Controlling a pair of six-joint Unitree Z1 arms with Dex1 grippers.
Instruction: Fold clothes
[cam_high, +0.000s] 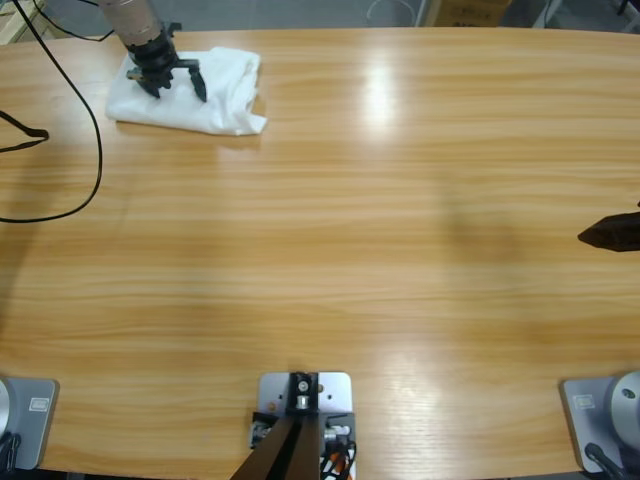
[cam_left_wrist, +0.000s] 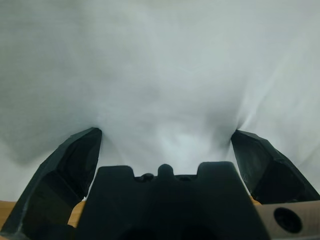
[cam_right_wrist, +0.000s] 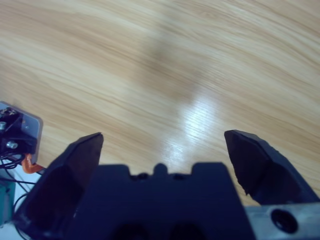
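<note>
My left hand (cam_high: 172, 82) sits jaws apart over the bundled white T-shirt (cam_high: 215, 95) at the worktop's (cam_high: 350, 250) far left corner. Right hand (cam_right_wrist: 162, 150), jaws apart, hovers over bare wood by the right edge.

Bright overhead light puts a pale glare streak on the wooden table (cam_high: 380, 90) at upper centre of the high view, with soft shadows at left and mid-right. The left wrist view is hazy, the white T-shirt (cam_left_wrist: 160, 75) filling it out of focus.
</note>
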